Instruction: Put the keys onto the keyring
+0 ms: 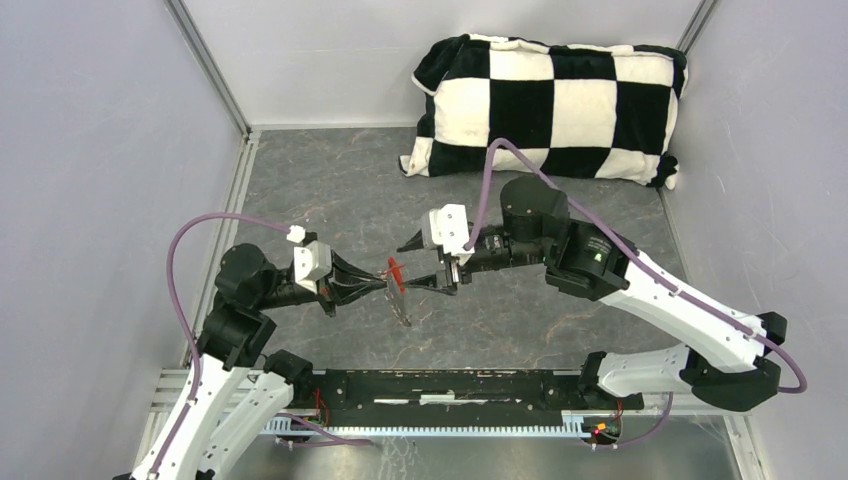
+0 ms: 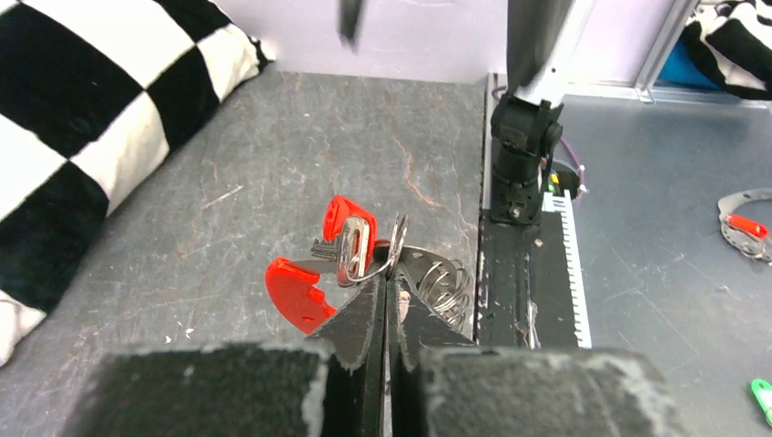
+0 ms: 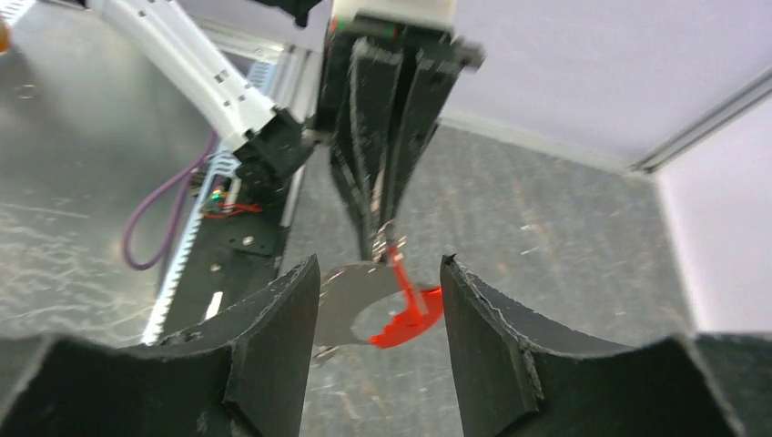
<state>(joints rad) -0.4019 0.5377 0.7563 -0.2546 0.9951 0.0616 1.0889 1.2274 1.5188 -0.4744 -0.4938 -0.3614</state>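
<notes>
Jaws of the left gripper (image 2: pixel 387 289) were pressed together, pinching a thin silver ring of the keyring (image 2: pixel 399 246) above the grey table (image 2: pixel 273 137). Its red fob (image 2: pixel 293 293) and a red-headed key (image 2: pixel 350 223) hung just beyond the tips. Facing it from the right, the right gripper (image 3: pixel 380 273) stood spread, its 2 fingers (image 3: pixel 273 346) on either side of the dangling cluster. A checkered pillow (image 1: pixel 550 100) lay far back right.

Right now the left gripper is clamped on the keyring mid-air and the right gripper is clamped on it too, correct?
Not quite. The left gripper is shut on the keyring, held above the table, but the right gripper is open. Its fingers stand on either side of the keyring without gripping it. The right wrist view shows this.
</notes>
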